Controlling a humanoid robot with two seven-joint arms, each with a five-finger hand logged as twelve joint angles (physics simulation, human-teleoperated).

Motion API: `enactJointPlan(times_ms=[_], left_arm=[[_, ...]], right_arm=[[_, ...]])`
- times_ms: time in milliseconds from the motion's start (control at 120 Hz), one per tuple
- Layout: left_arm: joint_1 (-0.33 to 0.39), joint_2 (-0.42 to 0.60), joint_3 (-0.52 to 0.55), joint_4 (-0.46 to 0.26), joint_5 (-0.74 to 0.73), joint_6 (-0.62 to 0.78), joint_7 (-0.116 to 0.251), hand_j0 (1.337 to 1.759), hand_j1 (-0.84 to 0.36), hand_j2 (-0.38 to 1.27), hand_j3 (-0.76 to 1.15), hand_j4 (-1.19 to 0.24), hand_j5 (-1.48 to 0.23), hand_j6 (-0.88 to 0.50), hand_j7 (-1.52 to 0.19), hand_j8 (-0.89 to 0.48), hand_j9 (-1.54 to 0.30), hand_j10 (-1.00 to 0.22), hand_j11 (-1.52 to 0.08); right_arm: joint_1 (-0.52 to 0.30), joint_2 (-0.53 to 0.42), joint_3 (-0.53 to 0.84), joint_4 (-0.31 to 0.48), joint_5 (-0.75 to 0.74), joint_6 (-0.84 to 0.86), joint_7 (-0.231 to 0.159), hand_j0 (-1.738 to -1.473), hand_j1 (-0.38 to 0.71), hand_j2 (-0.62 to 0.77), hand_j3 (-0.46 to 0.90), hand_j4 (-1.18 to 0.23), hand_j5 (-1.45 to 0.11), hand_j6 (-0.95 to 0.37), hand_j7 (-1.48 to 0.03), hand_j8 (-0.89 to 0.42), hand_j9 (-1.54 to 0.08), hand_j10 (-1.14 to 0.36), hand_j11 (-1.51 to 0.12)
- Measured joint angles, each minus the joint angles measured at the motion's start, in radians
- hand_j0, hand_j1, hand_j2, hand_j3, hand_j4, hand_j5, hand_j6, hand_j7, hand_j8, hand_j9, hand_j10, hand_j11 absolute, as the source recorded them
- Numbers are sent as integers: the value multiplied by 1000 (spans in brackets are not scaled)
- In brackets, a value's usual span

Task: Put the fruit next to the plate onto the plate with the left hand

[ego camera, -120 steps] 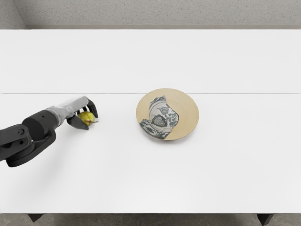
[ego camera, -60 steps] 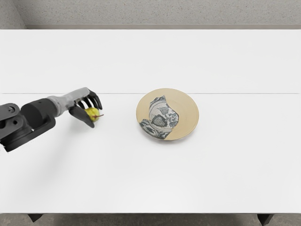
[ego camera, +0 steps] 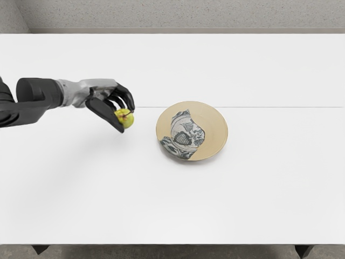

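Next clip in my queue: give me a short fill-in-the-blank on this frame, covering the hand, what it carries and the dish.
1. The left hand has its fingers closed on a small yellow-green ____.
2. In the picture, that hand is to the ____ of the plate, not over it.
3. The plate rests on a table whose top is ____ in colour.

Missing words, in order: fruit; left; white.
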Motion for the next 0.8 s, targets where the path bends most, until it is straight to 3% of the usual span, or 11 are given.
enactJointPlan(times_ms=[167, 575, 800], left_arm=[[-21, -10, -6, 1, -62, -19, 5, 1655, -310, 407, 0, -679, -965, -478, -940, -469, -928, -688, -929], [-40, -157, -6, 3, -117, -21, 11, 1655, -338, 462, 0, -679, -957, -469, -931, -460, -927, -695, -931], [-42, -264, -5, 71, -119, -20, 27, 1656, -360, 516, 0, -678, -954, -475, -925, -471, -924, -694, -927]], right_arm=[[0, 0, 0, 0, 0, 0, 0, -1658, -331, -3, 0, -15, -20, -15, -20, -15, -20, -15, -20], [0, 0, 0, 0, 0, 0, 0, -1658, -331, -3, 0, -15, -20, -15, -20, -15, -20, -15, -20], [0, 0, 0, 0, 0, 0, 0, -1658, -331, -3, 0, -15, -20, -15, -20, -15, -20, -15, -20]])
